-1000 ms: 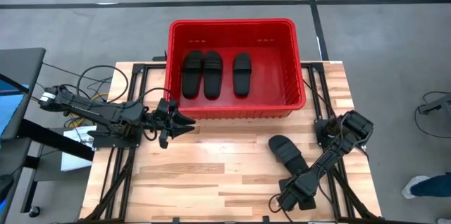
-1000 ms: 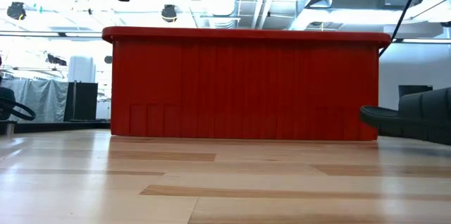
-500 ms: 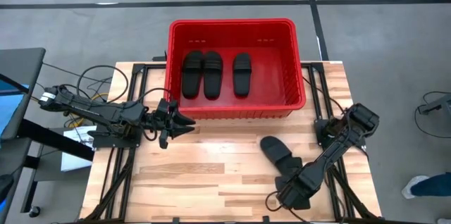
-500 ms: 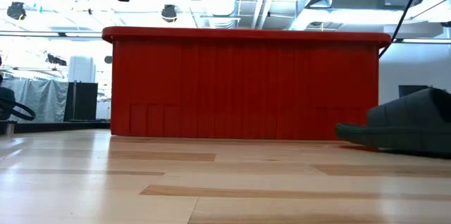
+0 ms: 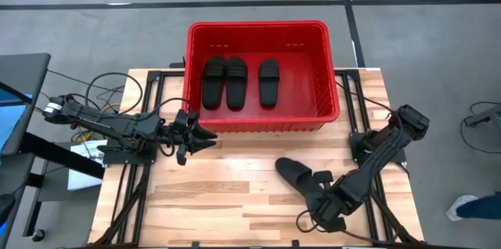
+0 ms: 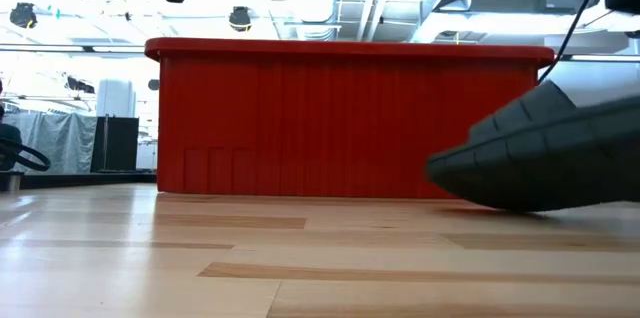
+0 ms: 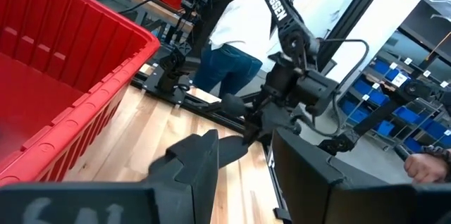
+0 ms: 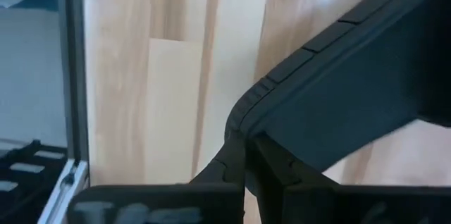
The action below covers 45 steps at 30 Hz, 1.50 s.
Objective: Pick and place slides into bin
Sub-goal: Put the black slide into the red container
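Observation:
The red bin (image 5: 329,69) stands at the table's far middle, and three black slides (image 5: 227,82) lie flat on its floor. The fourth slide (image 5: 296,172) is in front of the bin, toward the table's right. It also shows in the low view (image 6: 545,153). My right gripper (image 5: 319,194) is shut on it. My left gripper (image 5: 205,136) is open and empty by the bin's near left corner. It also shows in the left wrist view (image 7: 245,139). My right gripper pinches the slide's sole by its edge (image 8: 282,129) between its two fingers (image 8: 225,171), at the slide's near-right end (image 5: 315,186). The fingers point almost straight down. The slide sticks out toward the far left, tilted, low over the table.
The bin's tall ribbed near wall (image 6: 350,123) stands between the held slide and the slides inside. Bare wood (image 5: 235,194) lies in front of the bin. A person (image 7: 236,34) stands beyond the table's right side in the left wrist view.
My right gripper has carried the slide toward the table's left and a little toward its near edge. The slide has turned about, so its free end points more toward the left edge. In the low view it has come closer and tipped. My left arm has kept still.

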Each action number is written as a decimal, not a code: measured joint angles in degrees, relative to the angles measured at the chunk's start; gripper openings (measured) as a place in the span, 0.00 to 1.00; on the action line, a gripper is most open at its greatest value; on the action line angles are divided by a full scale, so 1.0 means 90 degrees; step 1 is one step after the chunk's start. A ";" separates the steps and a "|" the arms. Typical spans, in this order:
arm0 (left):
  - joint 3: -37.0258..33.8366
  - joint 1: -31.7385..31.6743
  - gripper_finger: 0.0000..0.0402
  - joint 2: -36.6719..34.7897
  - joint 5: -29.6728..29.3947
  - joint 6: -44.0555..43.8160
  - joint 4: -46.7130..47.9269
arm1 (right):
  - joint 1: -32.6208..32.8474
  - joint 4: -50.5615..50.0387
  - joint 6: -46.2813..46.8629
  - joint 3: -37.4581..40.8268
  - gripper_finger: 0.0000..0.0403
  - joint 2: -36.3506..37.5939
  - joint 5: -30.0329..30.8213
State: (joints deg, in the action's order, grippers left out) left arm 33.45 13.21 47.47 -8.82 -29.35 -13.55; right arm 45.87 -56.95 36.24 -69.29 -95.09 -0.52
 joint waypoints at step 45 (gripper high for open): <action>0.0000 -0.0002 0.31 0.0001 0.0000 -0.0164 -0.0001 | -0.1429 -0.3674 -0.2314 -0.4808 0.00 0.0032 0.3041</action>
State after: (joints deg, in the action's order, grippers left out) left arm 33.45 13.19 47.48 -8.82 -30.83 -13.56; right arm 33.01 -90.01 15.42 -112.56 -94.80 26.85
